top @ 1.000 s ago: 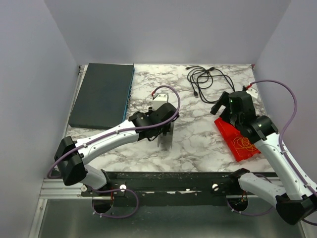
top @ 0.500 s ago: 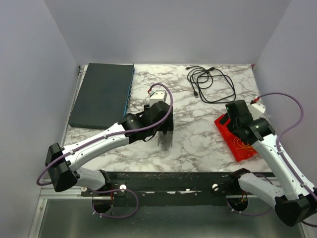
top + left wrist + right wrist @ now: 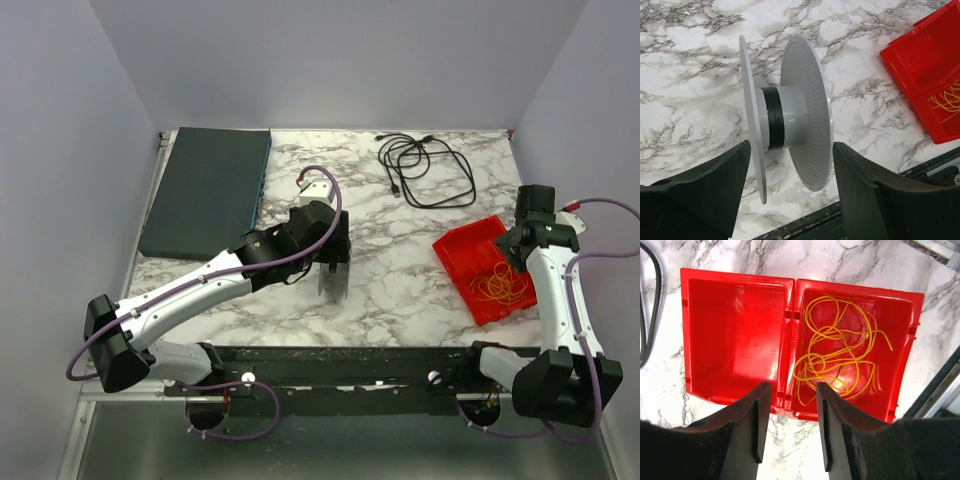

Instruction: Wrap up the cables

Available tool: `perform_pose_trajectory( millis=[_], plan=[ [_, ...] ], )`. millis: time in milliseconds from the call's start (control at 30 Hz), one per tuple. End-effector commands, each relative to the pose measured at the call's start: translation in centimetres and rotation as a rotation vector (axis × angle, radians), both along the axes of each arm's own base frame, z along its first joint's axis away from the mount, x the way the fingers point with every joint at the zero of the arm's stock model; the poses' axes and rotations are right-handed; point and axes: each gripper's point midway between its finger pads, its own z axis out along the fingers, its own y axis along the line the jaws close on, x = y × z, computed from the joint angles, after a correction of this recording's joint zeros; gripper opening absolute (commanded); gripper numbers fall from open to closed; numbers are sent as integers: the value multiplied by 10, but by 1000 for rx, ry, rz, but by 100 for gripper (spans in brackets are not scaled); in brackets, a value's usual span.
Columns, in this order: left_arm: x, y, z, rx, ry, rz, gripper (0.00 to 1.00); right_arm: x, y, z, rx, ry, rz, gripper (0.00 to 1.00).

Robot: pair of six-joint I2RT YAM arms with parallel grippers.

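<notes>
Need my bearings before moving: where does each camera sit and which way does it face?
Top external: above and behind, looking down on the table; left arm and right arm show.
Left wrist: looks down past the open left hand at the grey spool.
Right wrist: looks down past the open right hand at the cables in the red bin.
Shared: all three show the red bin.

**Technician:** What finish do the links carry?

**Engineer:** The left arm (image 3: 190, 290) and the right arm (image 3: 560, 300) both have white link shells joined by black joint housings (image 3: 110, 345).

**Technician:** How is the cabling routed?

**Engineer:** A purple hose (image 3: 340, 200) runs outside each arm in loose loops.

**Technician:** And the fingers (image 3: 700, 200)?

**Engineer:** Matte black, broad and tapered. Each inner face of the right pair has a lengthwise groove.
</notes>
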Motion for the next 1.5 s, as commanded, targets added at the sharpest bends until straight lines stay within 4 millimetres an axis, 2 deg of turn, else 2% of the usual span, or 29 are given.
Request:
perform_pose_trajectory(
  millis=[0, 200, 367, 500, 667, 767, 800, 867, 900, 1067, 1200, 1467],
  plan=[
    [0, 2, 14, -41, -28, -26, 69, 22, -2, 2, 88, -64, 23, 48],
    [0, 7, 18, -63, -37, -22, 69, 29, 1, -19, 151, -39, 9, 48],
    [0, 10, 22, -84, -45, -19, 69, 27, -2, -38, 160, 3, -17, 47],
    [0, 12, 24, -95, -51, -17, 68, 20, -13, -46, 109, 38, -53, 46],
    [1, 13, 26, -108, -54, -17, 68, 16, -16, -50, 97, 48, -67, 43],
    [0, 13, 26, -114, -52, -19, 68, 14, -19, -56, 85, 65, -74, 35],
    [0, 13, 26, -111, -51, -17, 68, 14, -19, -57, 85, 70, -76, 28],
    [0, 14, 27, -114, -55, -15, 68, 15, -20, -54, 80, 69, -77, 8],
    [0, 15, 28, -117, -57, -14, 68, 16, -21, -47, 75, 57, -78, 1],
    [-1, 16, 31, -127, -64, -13, 67, 26, -23, 4, 32, -40, -15, 1],
    [1, 17, 37, -137, -80, -6, 67, 43, -19, 65, 20, -156, 63, 1],
    [3, 18, 57, -137, -103, -8, 67, 70, 7, 154, 73, -376, 217, 1]
  ],
)
